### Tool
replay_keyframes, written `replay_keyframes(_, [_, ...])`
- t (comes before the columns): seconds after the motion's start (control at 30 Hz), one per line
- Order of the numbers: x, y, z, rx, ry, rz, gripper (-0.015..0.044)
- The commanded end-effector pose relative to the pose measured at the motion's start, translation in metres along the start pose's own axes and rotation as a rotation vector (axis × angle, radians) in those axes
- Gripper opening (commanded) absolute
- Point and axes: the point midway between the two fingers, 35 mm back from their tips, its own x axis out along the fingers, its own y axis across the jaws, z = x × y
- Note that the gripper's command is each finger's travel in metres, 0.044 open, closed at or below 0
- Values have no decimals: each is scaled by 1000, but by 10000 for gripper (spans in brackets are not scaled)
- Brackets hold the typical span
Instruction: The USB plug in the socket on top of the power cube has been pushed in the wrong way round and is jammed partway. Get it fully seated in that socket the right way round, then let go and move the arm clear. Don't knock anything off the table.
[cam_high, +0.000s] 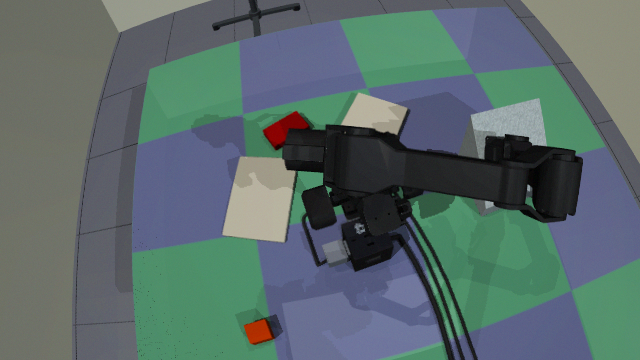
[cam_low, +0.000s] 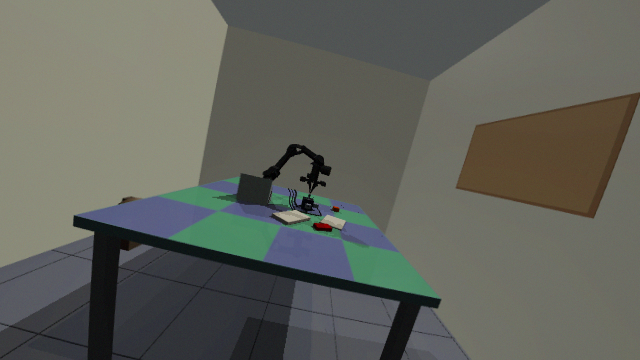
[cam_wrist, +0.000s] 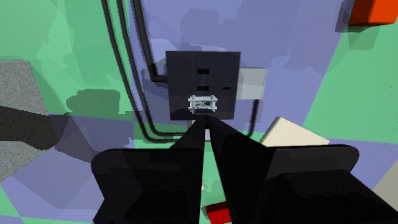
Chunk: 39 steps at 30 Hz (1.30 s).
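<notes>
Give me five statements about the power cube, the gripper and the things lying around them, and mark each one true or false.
1. The gripper is shut on the USB plug over the top of the power cube. True.
2. The orange block lies on top of the power cube. False: it lies apart on the table, nearer the edge.
3. Black cables run from the power cube across the table. True.
4. A light grey piece sits against one side of the power cube. True.
5. The red block is stacked on the large beige sheet. False: it lies on the table beside that sheet.
</notes>
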Motion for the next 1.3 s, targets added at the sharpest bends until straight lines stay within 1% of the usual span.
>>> replay_keyframes(0.0, [1, 0, 0, -6, -4, -1, 0])
replay_keyframes(1.27, [6, -1, 1, -14, -13, -1, 0])
